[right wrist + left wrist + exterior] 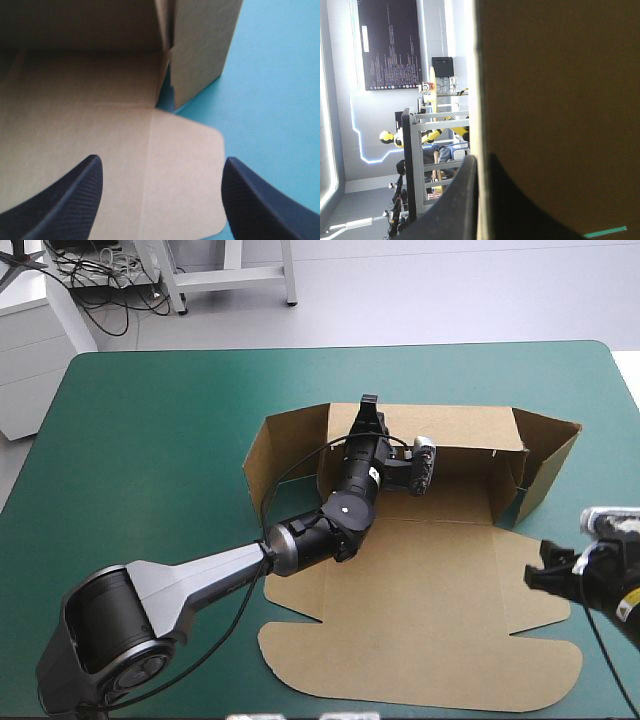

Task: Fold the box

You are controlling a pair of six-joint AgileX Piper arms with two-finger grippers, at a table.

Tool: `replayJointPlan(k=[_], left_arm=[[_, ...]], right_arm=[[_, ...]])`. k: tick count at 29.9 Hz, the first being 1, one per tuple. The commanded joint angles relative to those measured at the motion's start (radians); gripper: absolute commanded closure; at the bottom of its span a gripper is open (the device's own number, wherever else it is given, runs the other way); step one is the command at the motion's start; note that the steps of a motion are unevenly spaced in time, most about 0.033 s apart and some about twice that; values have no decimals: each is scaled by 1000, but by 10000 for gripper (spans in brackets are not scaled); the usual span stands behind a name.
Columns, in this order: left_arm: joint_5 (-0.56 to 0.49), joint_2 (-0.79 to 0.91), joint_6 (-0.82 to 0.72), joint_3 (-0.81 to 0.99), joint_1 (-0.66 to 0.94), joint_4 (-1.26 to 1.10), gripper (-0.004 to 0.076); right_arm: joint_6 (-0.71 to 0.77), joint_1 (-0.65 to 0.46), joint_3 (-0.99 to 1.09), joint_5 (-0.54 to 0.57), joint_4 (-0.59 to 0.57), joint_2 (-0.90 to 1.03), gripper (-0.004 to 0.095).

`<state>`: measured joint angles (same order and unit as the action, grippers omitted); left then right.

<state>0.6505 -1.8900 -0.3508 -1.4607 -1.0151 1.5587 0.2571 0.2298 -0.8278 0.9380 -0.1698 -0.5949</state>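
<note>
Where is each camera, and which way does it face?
High view: above, behind the robot, facing down at the box on the table; both arms show.
Left wrist view: above the left gripper, facing level into the room; shut on the box wall.
Right wrist view: above the right gripper, facing the lid flap; fingers open.
Shared: high and right wrist views show the raised right wall.

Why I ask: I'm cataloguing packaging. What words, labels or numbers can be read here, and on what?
No text can be read.
The box: plain brown board, no print visible.
Pale sticker on the left arm: too small to read.
</note>
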Motion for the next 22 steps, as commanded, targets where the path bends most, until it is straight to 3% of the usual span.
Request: replayJointPlan(k=[1,9,16,19,22], left_arm=[[-6,42,-14,-26,-3,18,734],[-6,42,-14,-26,-3,7,734],[-1,42,-14,-26,-3,7,734],[2,42,-14,-26,-3,7,734],[2,42,-14,-26,-3,7,734]], right_arm=[[63,-4,-182,-65,-136,-125,288],[90,-4,-533,-45,-176,-478,288],[94,-77,-834,103,-179,-796,288],[-19,-166,-955,182,-57,-887,288],[-166,-258,-1051,229,137,-955,288]])
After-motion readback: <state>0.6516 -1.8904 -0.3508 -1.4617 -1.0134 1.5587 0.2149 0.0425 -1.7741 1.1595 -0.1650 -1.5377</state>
